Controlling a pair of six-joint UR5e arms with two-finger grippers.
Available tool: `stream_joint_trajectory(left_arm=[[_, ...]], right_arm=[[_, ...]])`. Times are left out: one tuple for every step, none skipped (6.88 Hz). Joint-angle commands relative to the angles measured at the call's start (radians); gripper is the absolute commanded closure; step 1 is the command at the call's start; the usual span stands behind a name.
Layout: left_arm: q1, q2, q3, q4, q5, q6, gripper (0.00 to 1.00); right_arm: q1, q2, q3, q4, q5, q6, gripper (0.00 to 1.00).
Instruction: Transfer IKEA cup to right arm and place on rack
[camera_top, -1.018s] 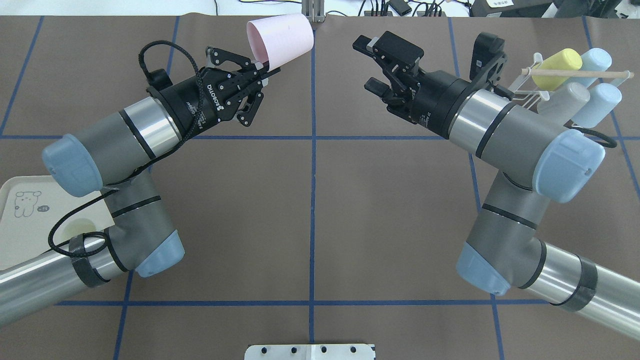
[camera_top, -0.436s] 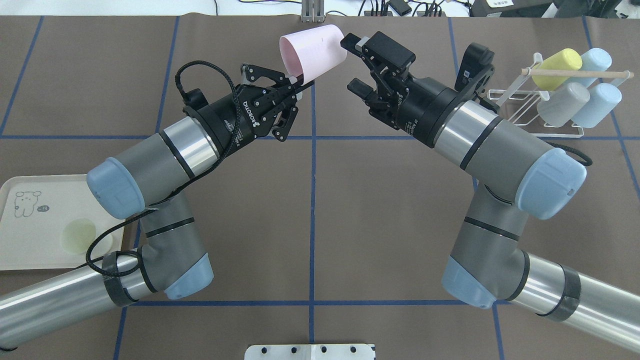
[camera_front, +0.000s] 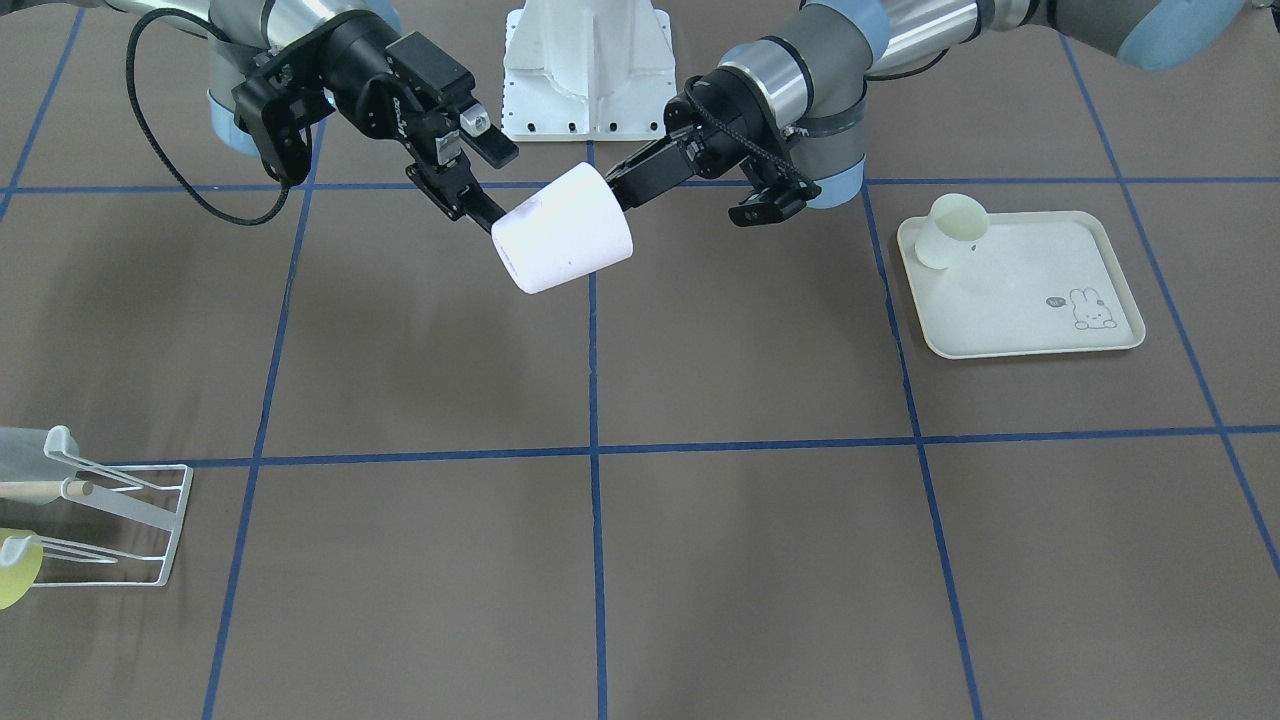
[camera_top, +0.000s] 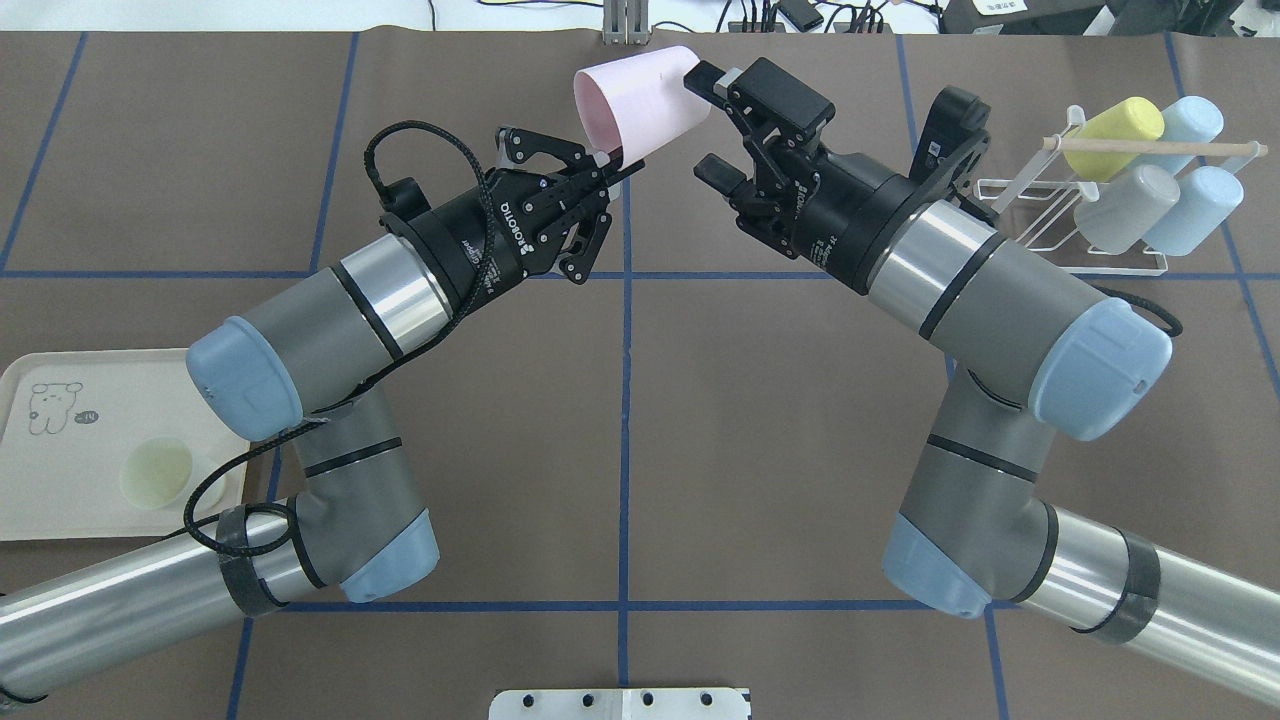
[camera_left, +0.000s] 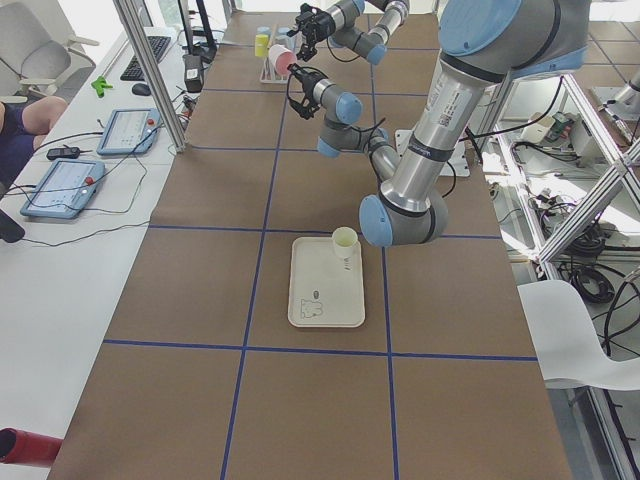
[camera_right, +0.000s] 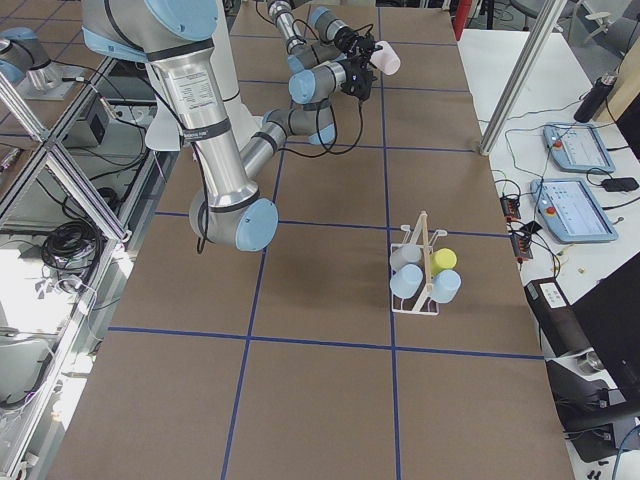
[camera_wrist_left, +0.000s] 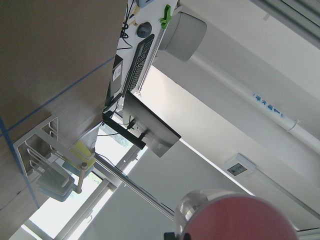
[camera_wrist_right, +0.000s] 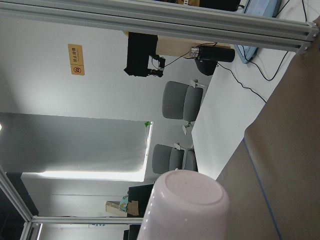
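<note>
The IKEA cup (camera_top: 640, 100) is pale pink and hangs on its side above the table's far middle. My left gripper (camera_top: 610, 165) is shut on its rim, with the mouth turned towards that arm. My right gripper (camera_top: 712, 125) is open, and the cup's base sits right at its spread fingertips. From across the table the cup (camera_front: 565, 243) shows between the left gripper (camera_front: 615, 185) and the right gripper (camera_front: 490, 185). The right wrist view shows the cup's round base (camera_wrist_right: 185, 200) close up. The white wire rack (camera_top: 1010, 185) stands at the far right.
Several cups, yellow, blue and grey, hang on the rack under its wooden dowel (camera_top: 1150, 146). A cream rabbit-print tray (camera_top: 60, 450) at the near left holds a pale green cup (camera_top: 157, 472). Operator tablets and cables lie beyond the table's far edge.
My left arm has carried the cup to the right, and my right gripper has shifted only slightly left to meet it. The cup's base now sits at the right gripper's open fingers.
</note>
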Motion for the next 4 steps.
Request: stream_joint_trajectory(left_arm=[[0.037,-0.003,-0.001,-0.025,0.038,0.003,1.00],[0.040,-0.003,-0.004,-0.026,0.040,0.001,1.00],[0.040,-0.008,-0.005,-0.026,0.040,0.001,1.00],[0.042,-0.008,-0.010,-0.025,0.040,0.001,1.00]], right_arm=[[0.000,0.000,-0.004,0.000,-0.002,0.001,0.00],[0.000,0.000,-0.006,0.000,-0.002,0.001,0.00],[0.000,0.000,-0.006,-0.001,-0.002,0.001,0.00],[-0.002,0.000,-0.012,0.000,-0.002,0.001,0.00]])
